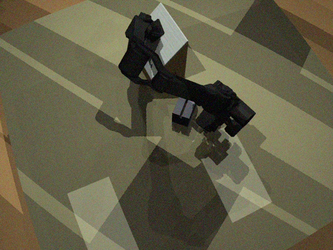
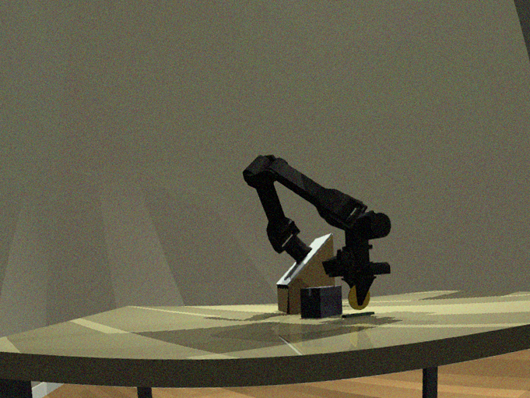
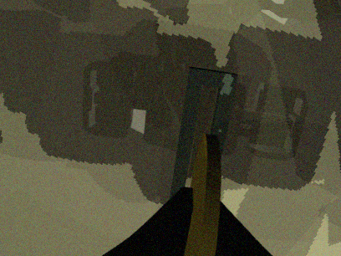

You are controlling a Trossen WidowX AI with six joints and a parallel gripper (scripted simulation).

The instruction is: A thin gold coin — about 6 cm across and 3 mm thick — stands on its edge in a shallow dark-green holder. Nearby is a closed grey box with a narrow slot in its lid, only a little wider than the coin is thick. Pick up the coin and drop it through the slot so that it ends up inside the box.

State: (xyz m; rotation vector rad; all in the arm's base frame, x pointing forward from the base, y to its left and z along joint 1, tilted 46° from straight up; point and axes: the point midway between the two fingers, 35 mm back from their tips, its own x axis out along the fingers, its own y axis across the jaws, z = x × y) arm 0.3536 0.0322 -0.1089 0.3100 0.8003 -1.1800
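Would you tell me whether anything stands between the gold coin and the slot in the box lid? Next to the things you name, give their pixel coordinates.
Nothing visible stands between them. The tool (image 2: 359, 301) (image 3: 194, 198) holds the gold coin (image 2: 352, 299) (image 3: 200, 184) just above its holder (image 2: 357, 314) (image 3: 184, 138), and the slotted box (image 1: 178, 113) (image 2: 321, 302) is right beside.

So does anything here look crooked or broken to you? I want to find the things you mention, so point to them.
Nothing looks damaged or spilled. The gold coin (image 2: 352, 298) (image 3: 200, 217) is clamped upright in the gripper (image 2: 359, 302) (image 3: 194, 198), just above its green holder (image 2: 358, 314) (image 3: 182, 138), and the grey box (image 1: 184, 109) (image 2: 321, 301) sits flat on the table (image 2: 174, 346).
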